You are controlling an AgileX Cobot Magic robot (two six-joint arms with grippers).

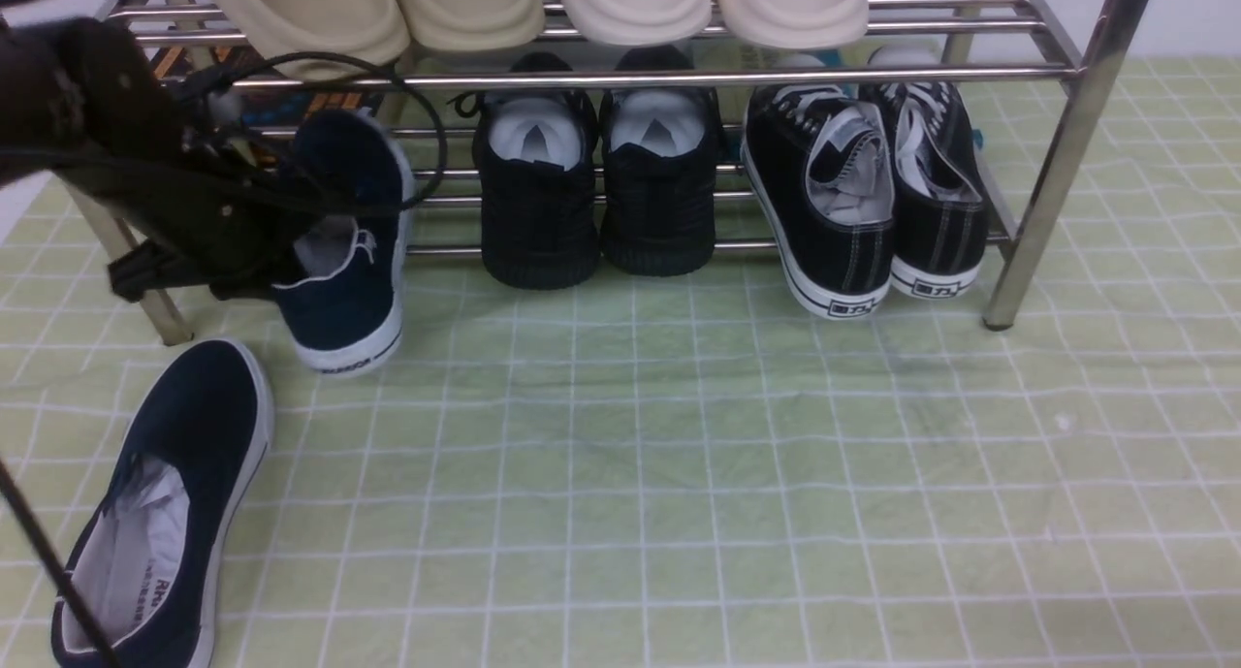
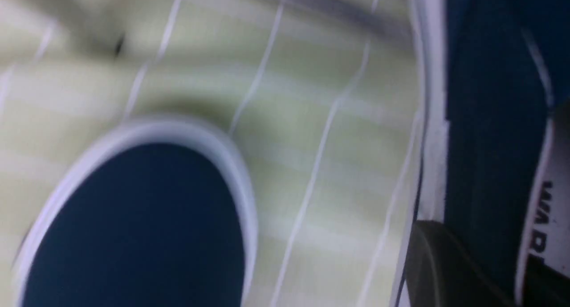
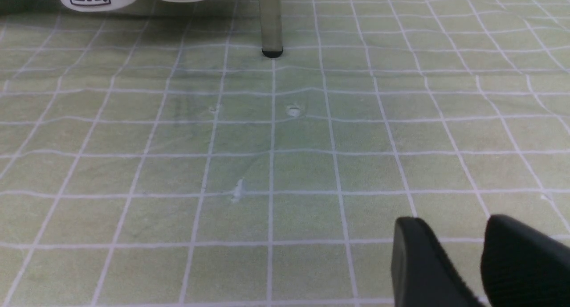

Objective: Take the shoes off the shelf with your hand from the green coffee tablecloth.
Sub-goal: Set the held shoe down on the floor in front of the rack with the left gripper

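One navy slip-on shoe (image 1: 347, 261) is tilted, toe up at the lower tier of the chrome shelf (image 1: 1057, 164) and heel low by the green tablecloth (image 1: 727, 455). My left gripper (image 1: 296, 256) is shut on its side wall. In the left wrist view the gripper (image 2: 481, 247) has one finger (image 2: 434, 262) outside the shoe (image 2: 490, 120) and one inside, by the "WARRIOR" lining. The second navy shoe (image 1: 165, 513) lies on the cloth at front left; its toe (image 2: 133, 227) shows in the left wrist view. My right gripper (image 3: 454, 229) hovers over bare cloth, slightly open and empty.
On the lower tier stand black knit shoes (image 1: 601, 203) and black lace-up sneakers (image 1: 873, 212). Beige slippers (image 1: 533, 4) fill the top tier. The shelf's right leg (image 3: 270, 26) stands ahead of my right gripper. Cables (image 1: 407, 115) loop from the left arm.
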